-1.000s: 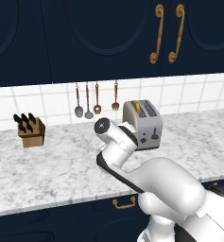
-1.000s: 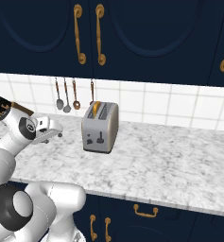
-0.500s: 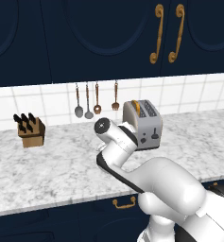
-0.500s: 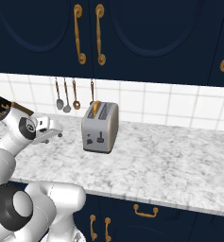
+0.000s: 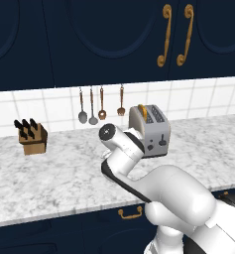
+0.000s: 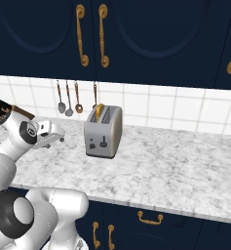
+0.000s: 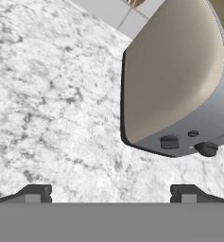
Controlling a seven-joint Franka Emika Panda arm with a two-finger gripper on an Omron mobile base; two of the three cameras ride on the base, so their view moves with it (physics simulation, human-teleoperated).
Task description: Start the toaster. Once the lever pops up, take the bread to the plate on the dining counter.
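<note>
One toaster (image 5: pixel 151 130), four utensils (image 5: pixel 101 105), one knife block (image 5: pixel 32 139).

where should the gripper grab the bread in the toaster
By the bread's top edge, coming straight down from above. It stands upright in one slot of the toaster, so only that thin edge sticks out; put one finger on each flat face. The gripper is open beside the toaster.

Even, bright rendered light; sharp throughout, no glare or blur, only faint soft shadows lower down.
</note>
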